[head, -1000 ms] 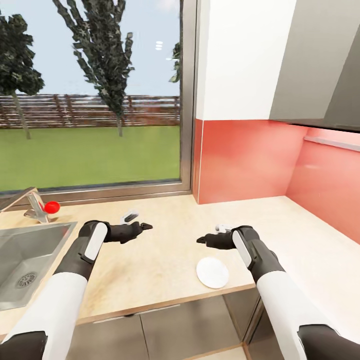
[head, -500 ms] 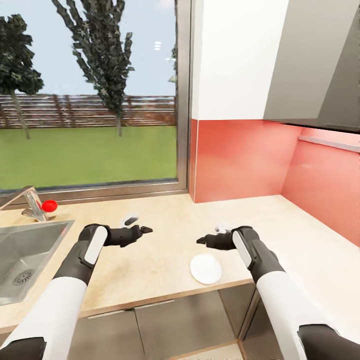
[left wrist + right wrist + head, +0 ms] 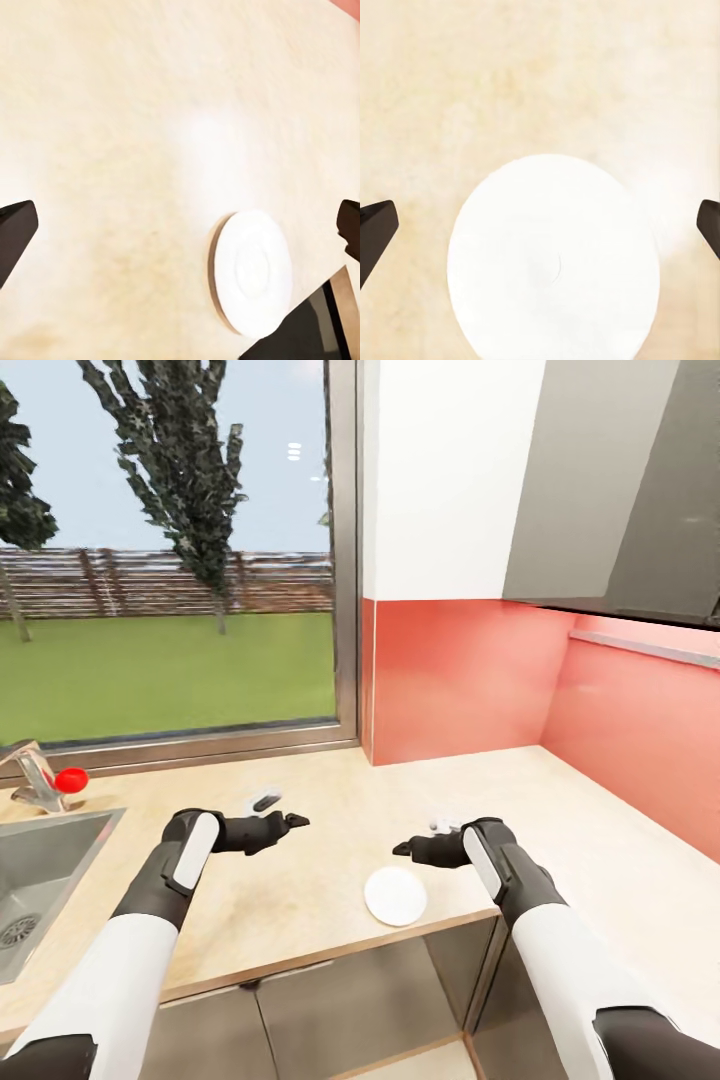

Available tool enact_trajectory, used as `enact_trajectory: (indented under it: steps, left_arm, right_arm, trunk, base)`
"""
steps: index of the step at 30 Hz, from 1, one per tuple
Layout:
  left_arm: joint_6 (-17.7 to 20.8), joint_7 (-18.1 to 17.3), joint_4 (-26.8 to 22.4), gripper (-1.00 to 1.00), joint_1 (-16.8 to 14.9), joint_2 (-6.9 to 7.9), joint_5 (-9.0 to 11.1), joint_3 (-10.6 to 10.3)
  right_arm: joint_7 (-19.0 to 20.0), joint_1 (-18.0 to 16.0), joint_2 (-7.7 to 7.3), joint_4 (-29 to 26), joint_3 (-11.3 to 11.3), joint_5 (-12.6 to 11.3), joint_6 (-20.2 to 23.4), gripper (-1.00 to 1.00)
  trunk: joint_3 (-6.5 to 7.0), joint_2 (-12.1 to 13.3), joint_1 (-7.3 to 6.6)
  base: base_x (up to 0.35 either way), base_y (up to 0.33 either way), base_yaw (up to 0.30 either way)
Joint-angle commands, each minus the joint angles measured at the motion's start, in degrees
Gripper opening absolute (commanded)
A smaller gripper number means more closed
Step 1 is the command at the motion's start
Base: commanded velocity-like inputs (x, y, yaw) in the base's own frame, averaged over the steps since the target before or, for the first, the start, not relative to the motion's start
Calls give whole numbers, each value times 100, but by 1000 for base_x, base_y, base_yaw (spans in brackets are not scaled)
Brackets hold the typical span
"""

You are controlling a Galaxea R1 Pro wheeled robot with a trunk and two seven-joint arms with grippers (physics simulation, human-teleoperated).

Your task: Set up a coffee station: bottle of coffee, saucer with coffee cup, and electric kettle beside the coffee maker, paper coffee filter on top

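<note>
Beige speckled kitchen countertop (image 3: 330,810) spanned the head view, running along under a large window (image 3: 165,550) and turning at the corner beneath a red backsplash (image 3: 460,675). One steel sink (image 3: 40,870) sat at the far left of the counter, with one tap carrying a red knob (image 3: 70,779) behind it. One saucer (image 3: 395,895) lay flat on the counter, just inside the front edge, nearer the right arm. Two grippers were present: the left gripper (image 3: 292,821) and the right gripper (image 3: 403,847) both hung above the counter, pointing toward each other, apart from the saucer and holding nothing. Bare counter extended between the grippers and back to the wall; grey cabinet fronts (image 3: 300,1020) stood below the front edge.

Left wrist view: two dark fingertips (image 3: 15,236) sat at opposite margins, spread wide with nothing between them. The saucer (image 3: 251,271) lay on the beige surface (image 3: 135,135), next to the counter's edge.

Right wrist view: two fingertips (image 3: 375,232) stood likewise spread wide at the margins. The saucer (image 3: 551,259) lay directly under the gap, with bare counter (image 3: 540,75) around it.
</note>
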Motion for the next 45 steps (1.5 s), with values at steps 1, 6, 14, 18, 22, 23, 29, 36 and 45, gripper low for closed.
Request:
enact_trajectory:
  steps: [1, 6, 14, 18, 22, 23, 29, 36, 45]
  left_arm:
    - [25, -60, 8, 100, -6, -7, -55, 14]
    - [24, -60, 29, 100, -4, -31, -48, 14]
    - [-1, -791, 409, 100, -9, -113, -1, 11]
    - [-21, -1078, 782, 100, -7, -121, 7, 13]
    - [-20, -1086, 849, 100, -6, -121, 17, 14]
    - [-20, -1087, 858, 100, -6, -121, 19, 14]
    - [-18, -1111, 872, 100, -6, -120, 22, 14]
    - [-19, -1553, 873, 100, -6, -104, -14, 12]
    - [-20, -1571, 862, 100, -6, -105, 5, 7]
  right_arm:
    - [-3, -5, 0, -2, 5, -12, 23, 100]
    - [-4, -5, 2, 9, 5, -6, 23, 100]
    - [33, -5, 37, 467, 13, -28, 7, 100]
    - [167, 5, 117, 1037, 67, -47, -9, 100]
    - [245, 43, 217, 1101, 371, -48, -31, 100]
    - [260, 51, 232, 1107, 429, -51, -42, 100]
    - [304, 71, 280, 1118, 521, -56, -127, 100]
    - [940, 82, 253, 1259, 532, -43, -272, 100]
    - [986, 83, 241, 1277, 526, -46, -398, 100]
  trunk:
    - [-14, -14, 4]
    - [-9, -14, 4]
    - [3, -14, 4]
    - [3, -14, 4]
    - [3, -14, 4]
    - [3, -14, 4]
    - [3, -14, 4]
    - [3, -14, 4]
    - [3, -14, 4]
  base:
    - [0, 0, -31]
    - [0, 0, -152]
    - [0, 0, -205]
    - [0, 0, -6]
    - [0, 0, 0]
    - [0, 0, 0]
    - [0, 0, 0]
    - [0, 0, 0]
    - [0, 0, 0]
